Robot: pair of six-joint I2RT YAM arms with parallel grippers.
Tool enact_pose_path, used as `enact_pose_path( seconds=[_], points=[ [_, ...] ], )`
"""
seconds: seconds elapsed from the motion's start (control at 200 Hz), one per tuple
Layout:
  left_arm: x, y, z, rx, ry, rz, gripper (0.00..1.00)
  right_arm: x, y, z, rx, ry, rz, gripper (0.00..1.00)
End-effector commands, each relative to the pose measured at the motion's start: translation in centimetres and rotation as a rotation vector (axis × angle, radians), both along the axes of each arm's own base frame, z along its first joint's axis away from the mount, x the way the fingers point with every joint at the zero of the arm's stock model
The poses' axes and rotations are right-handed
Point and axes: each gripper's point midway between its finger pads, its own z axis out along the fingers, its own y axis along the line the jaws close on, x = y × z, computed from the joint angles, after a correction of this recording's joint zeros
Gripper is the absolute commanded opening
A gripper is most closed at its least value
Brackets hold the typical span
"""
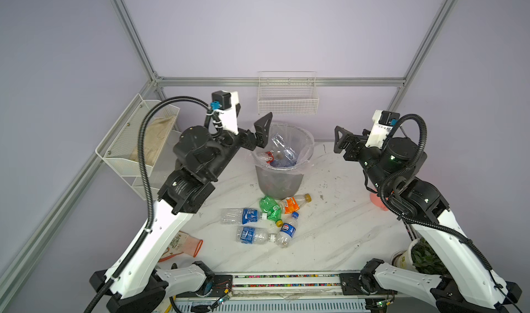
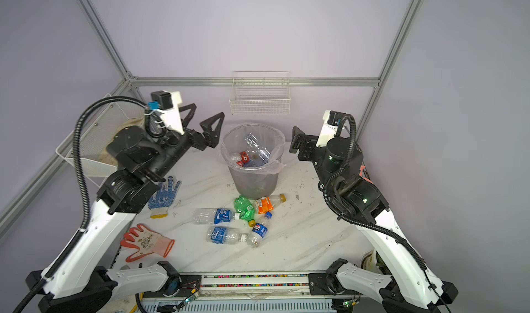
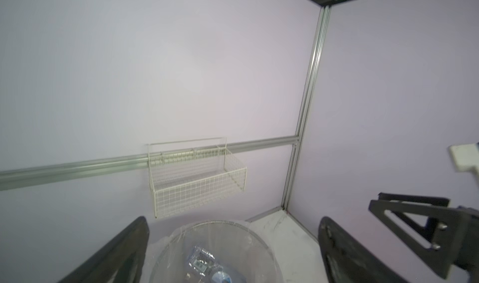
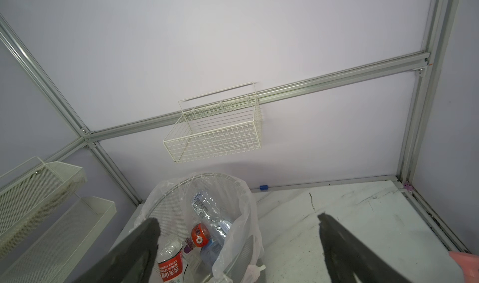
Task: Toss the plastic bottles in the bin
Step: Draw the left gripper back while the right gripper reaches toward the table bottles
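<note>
The bin, grey with a clear bag liner, stands at the back middle of the table and holds several plastic bottles. A clear bottle leans against its inner wall. My left gripper hangs open and empty above the bin's left rim. My right gripper is open and empty too, level with the bin and apart from its right side. Several more bottles lie in a cluster in front of the bin: blue-labelled, green, orange-labelled and a Pepsi one.
A white wire basket hangs on the back wall above the bin. Mesh shelves line the left wall. A blue-dotted glove and an orange glove lie front left. A pink watering can and potted plant sit right.
</note>
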Motion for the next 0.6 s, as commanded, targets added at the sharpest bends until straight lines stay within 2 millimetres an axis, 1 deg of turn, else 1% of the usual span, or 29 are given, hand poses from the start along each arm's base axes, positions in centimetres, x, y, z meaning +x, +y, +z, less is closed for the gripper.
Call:
enact_pose_path(
  seconds=[0.0, 0.13, 0.23, 0.38, 0.595],
  points=[
    [0.9, -0.5, -2.4, 0.014, 0.037, 0.003, 1.0, 0.0, 1.0, -0.8, -0.028, 0.028, 0.05, 0.98],
    [0.2, 0.3, -3.2, 0.009, 0.038, 0.018, 1.0, 0.2, 2.6, -1.8, -0.068, 0.058, 0.125, 0.98],
    [-0.4, 0.8, -3.8, 0.005, 0.037, 0.02, 1.0, 0.5, 4.4, -3.2, -0.103, 0.099, 0.201, 0.97],
    [-1.2, 2.0, -4.6, -0.01, 0.04, 0.045, 1.0, 0.9, 6.2, -4.8, -0.142, 0.141, 0.276, 0.97],
    [-2.1, 3.8, -6.9, -0.027, 0.078, 0.093, 1.0, 1.1, 8.8, -6.8, -0.173, 0.202, 0.389, 0.98]
  ],
)
